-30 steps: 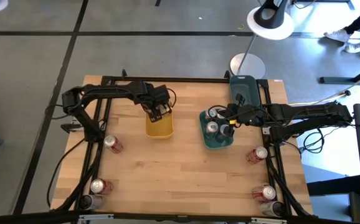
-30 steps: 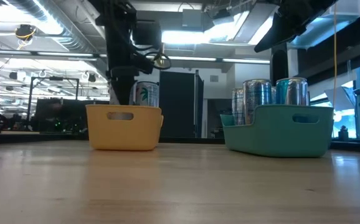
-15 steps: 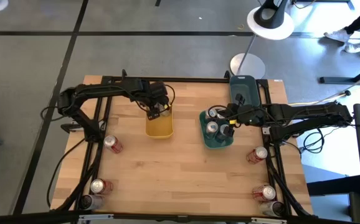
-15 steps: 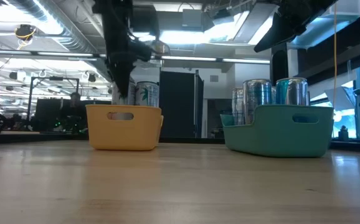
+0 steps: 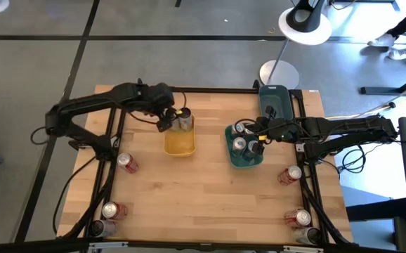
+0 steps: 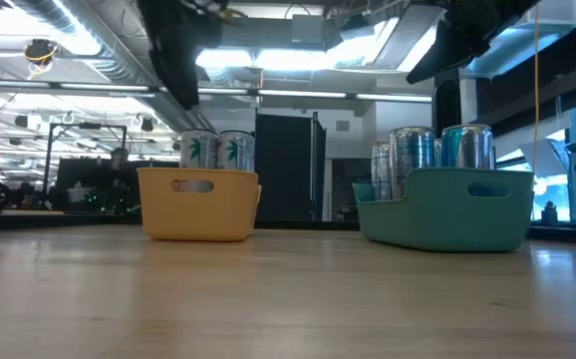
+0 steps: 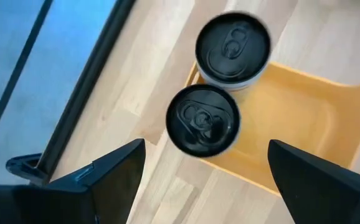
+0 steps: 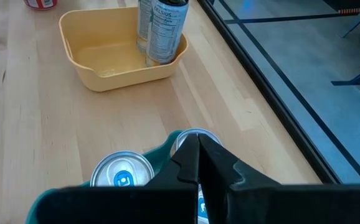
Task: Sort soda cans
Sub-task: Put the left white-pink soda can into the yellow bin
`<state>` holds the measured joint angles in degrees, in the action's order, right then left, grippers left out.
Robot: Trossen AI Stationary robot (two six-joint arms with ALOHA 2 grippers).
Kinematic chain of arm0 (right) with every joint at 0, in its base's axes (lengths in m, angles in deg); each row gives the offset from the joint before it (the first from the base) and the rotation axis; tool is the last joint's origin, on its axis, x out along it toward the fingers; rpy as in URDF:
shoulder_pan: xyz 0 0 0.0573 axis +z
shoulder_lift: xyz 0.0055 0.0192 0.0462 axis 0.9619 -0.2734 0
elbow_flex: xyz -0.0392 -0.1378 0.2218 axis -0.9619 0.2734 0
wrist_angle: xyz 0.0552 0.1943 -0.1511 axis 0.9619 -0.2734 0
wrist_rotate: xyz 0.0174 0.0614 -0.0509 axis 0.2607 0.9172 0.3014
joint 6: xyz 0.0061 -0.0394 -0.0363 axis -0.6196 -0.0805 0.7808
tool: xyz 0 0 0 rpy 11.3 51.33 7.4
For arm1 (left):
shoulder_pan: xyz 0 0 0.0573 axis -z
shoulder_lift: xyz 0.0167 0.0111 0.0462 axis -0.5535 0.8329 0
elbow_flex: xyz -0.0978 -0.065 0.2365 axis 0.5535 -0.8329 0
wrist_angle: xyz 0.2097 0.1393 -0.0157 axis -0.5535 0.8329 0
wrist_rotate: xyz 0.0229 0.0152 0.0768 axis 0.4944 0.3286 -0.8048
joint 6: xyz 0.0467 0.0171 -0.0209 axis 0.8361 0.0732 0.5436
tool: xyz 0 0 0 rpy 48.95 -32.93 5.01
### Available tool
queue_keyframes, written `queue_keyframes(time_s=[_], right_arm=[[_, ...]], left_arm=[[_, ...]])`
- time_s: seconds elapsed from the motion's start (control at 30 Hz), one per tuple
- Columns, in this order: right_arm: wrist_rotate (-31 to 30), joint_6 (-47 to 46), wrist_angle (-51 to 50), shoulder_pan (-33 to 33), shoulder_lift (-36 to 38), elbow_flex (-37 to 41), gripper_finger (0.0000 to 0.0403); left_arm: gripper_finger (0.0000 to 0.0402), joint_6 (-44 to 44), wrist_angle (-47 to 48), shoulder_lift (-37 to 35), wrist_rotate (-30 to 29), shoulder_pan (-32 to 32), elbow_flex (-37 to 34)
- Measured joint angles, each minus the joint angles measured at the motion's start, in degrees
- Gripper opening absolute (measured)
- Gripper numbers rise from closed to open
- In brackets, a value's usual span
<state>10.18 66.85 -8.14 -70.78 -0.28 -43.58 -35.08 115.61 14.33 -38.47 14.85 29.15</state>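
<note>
Two pale soda cans with black tops (image 7: 203,119) (image 7: 233,43) stand side by side on their bases at the far end of the yellow tray (image 5: 180,143). My left gripper (image 7: 208,186) hangs open above them, just off the tray's far left corner (image 5: 168,123). Several silver-topped cans (image 5: 241,144) stand in the teal tray (image 5: 253,160). My right gripper (image 8: 195,155) hovers shut over that tray (image 5: 259,133). Red cans (image 5: 127,163) (image 5: 291,174) stand loose on the table.
A dark tray (image 5: 274,102) sits at the far right behind the teal one. More loose cans stand at the near corners (image 5: 110,210) (image 5: 300,218). Black frame rails (image 5: 108,140) run along both table sides. Bare wood (image 5: 210,204) lies between the trays and the near edge.
My left gripper has risen from the yellow tray. In the low view it no longer covers the left can. That can stands beside the other in the tray.
</note>
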Motion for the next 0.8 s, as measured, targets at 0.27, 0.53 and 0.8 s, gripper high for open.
queue_keyframes(time_s=[0.27, 0.53, 0.8], right_arm=[[0.00, -0.22, 0.00, 0.00, 0.00, 0.00, 0.0005], [0.00, -0.28, 0.00, 0.00, 0.01, 0.00, 0.0005], [-0.06, -0.17, 0.20, 0.00, 0.02, 0.00, 0.0005]], left_arm=[[0.0327, -7.71, 2.78, -7.00, -0.42, 3.67, 0.01], [0.0327, -7.24, 3.58, -12.07, -0.42, 13.93, 0.01], [0.0327, -9.19, 0.04, -11.70, -0.40, 19.24, 0.02]])
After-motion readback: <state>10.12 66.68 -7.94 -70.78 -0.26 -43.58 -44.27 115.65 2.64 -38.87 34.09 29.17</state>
